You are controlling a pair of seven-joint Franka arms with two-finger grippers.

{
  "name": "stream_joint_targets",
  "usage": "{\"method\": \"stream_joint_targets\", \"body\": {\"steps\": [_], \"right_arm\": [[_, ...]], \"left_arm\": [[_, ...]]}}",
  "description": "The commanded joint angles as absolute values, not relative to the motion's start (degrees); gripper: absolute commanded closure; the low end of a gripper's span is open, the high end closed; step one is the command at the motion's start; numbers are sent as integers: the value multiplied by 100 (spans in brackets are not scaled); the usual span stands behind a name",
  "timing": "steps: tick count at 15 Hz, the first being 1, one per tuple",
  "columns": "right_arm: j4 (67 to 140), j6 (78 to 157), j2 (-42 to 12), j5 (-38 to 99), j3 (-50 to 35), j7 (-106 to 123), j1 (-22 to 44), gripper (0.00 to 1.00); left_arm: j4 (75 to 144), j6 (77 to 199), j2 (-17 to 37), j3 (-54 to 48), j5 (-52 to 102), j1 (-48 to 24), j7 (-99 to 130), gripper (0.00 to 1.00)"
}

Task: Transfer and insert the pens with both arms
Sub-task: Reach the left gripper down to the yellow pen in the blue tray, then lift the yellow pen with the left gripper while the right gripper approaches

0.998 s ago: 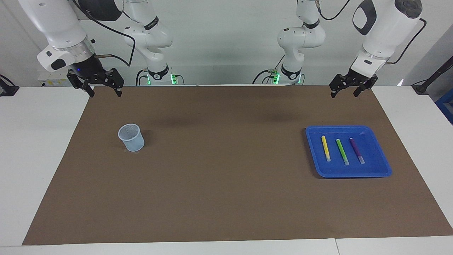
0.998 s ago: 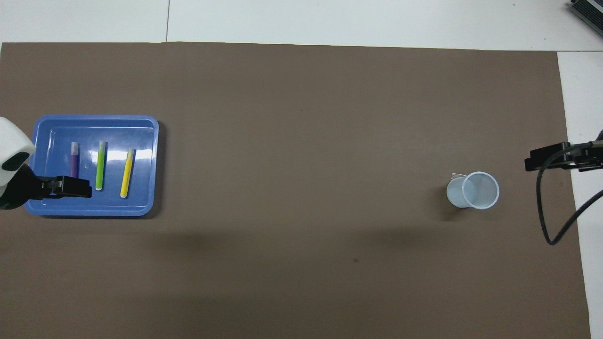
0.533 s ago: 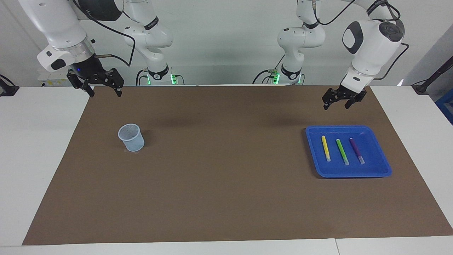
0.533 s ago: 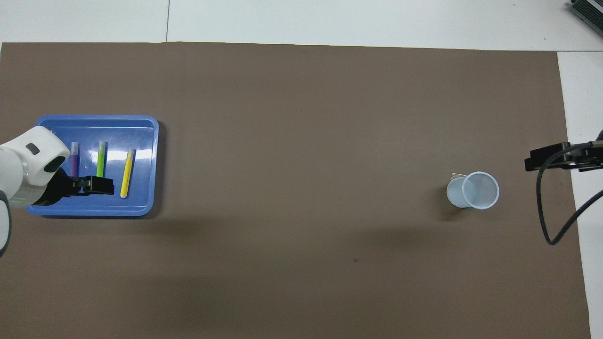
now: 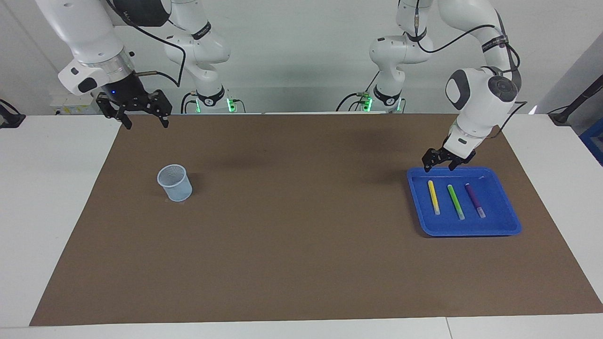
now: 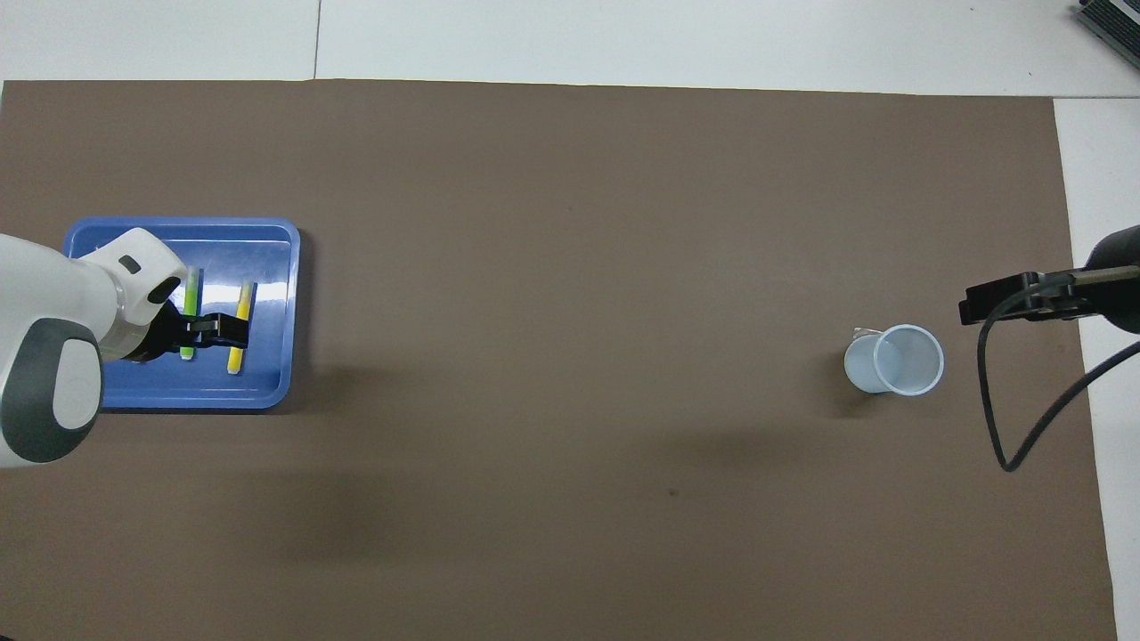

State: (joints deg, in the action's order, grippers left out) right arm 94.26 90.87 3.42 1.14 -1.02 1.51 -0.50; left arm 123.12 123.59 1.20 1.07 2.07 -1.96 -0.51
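Three pens lie flat and roughly parallel in a blue tray (image 5: 499,226) toward the left arm's end of the surface. The yellow pen (image 5: 433,197) lies closest to the table's middle, the green pen (image 5: 455,201) is central, and the purple pen (image 5: 475,199) lies toward the outer edge. Each whitish end points away from the robots. None touch.

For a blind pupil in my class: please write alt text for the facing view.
The left gripper hangs over the blue tray holding yellow, green and purple pens. The right gripper waits raised, with a pale cup on the brown mat.
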Motion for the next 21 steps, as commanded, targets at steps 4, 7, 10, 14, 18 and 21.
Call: {"method": "stream_joint_targets", "body": {"steps": [4,7,10,14,18,21], "right_arm": [[9685,9658,483,860,-105,-7,-35,0],[9790,9755,466,1175,-114,-526,166,0],[10151,10404,483,1853,-114,-1027,324,0],[10213,11012,396,2117,-114,-1615,755,0],[10388,11434,369,2398,-114,-2020,975,0],[10441,11627,369,2540,-114,-2443,1151,0]], "left_arm": [[12322,13165,808,123,387,-185,-193,8],[12313,13368,993,123,492,-185,-254,10],[12287,13604,1195,123,492,-176,-308,13],[12094,13737,1397,123,711,-123,-334,20],[12015,13886,1564,123,747,-114,-439,24],[12015,14053,1670,132,747,-114,-466,29]]}}
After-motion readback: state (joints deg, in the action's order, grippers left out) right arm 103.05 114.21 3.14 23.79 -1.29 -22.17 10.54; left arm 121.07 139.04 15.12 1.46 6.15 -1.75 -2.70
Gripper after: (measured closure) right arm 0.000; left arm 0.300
